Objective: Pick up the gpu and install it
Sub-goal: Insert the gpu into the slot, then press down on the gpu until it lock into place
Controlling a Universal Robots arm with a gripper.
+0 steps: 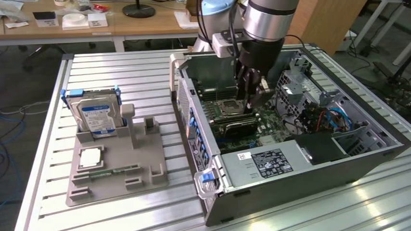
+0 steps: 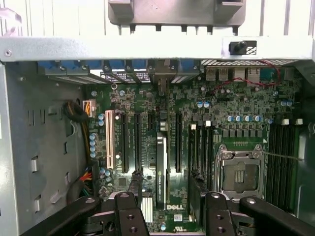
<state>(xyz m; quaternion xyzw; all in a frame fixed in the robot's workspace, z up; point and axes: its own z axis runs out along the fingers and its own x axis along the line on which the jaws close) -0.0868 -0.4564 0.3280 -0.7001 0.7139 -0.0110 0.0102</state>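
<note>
the computer case [image 1: 301,159] lies open on its side on the slatted metal table [image 1: 109,67], and everything here is placed against it. the arm reaches down into the case from above, and the gripper [image 1: 251,96] hangs just over the motherboard [image 1: 222,96], close above the empty cpu socket [image 1: 231,107]. its fingers [image 2: 129,216] stand wide apart with nothing between them.

the gpu [image 1: 241,126] is inside the case, standing on edge in an expansion slot of the motherboard, just below the gripper and apart from it. in the wrist view the gpu [image 2: 161,169] shows as a thin upright card between the black slots, lined up in the gap between the two spread fingers, with its end toward the case's rear wall [image 2: 147,51]. whether it is fully pressed home in the slot i cannot tell.

the power supply [image 1: 270,163] with its white-lettered black label sits at the near end of the case. blue cables [image 1: 334,118] run through the drive bay side of the case, toward the exterior view's right.

outside the case, toward the exterior view's left, a grey parts holder [image 1: 112,168] rests on the table. a hard drive [image 1: 96,115] with a blue-white label stands upright in it, a cpu [image 1: 91,158] lies flat on it, and a narrow green memory stick [image 1: 112,171] lies just beside the cpu.
</note>
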